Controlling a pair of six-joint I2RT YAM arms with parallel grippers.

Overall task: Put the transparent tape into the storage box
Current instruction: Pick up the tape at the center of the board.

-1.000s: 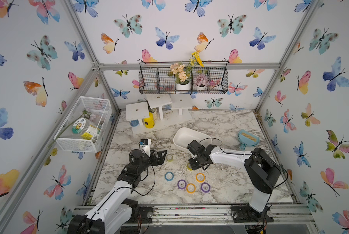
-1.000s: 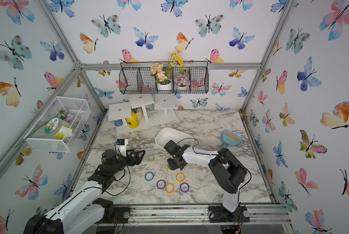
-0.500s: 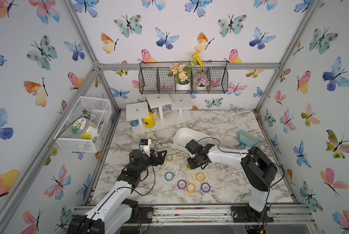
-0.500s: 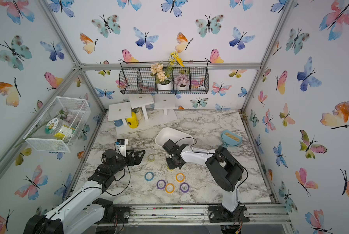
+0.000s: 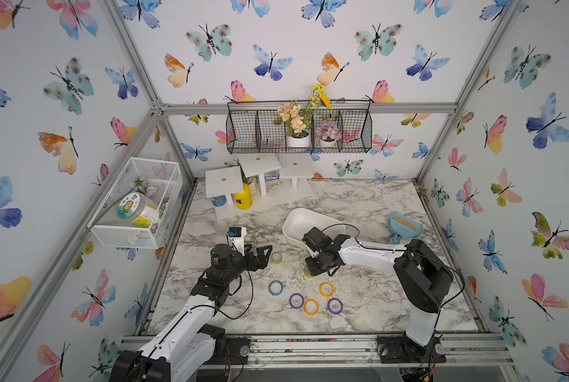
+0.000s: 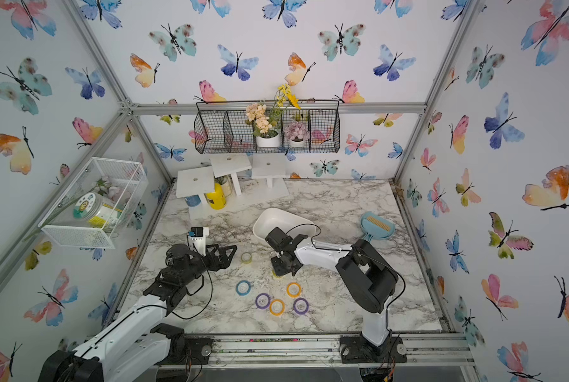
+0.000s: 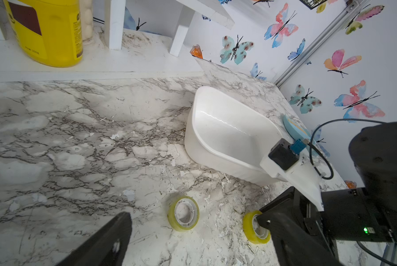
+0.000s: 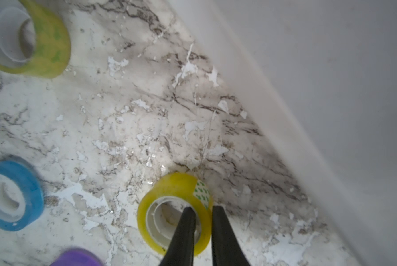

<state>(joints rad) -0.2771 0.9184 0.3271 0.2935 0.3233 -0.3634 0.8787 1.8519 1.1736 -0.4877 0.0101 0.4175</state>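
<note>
Right gripper [image 8: 201, 232] pinches the wall of a yellow-green tape roll [image 8: 169, 191], one finger inside its core, apparently for lifting into the adjacent empty storage box [image 5: 296, 220]. Left gripper [image 5: 266, 256] stands open.

Counting tape rolls [image 5: 310, 306]: seven total on the marble, so two yellow-green [image 5: 277, 257], one blue [image 5: 275, 288], two orange [image 5: 326, 289] and two purple [image 5: 296, 301], mostly bunched toward 6 o'clock. One white storage box [image 5: 296, 221], two robot arms, three white stools [image 5: 224, 181].
</note>
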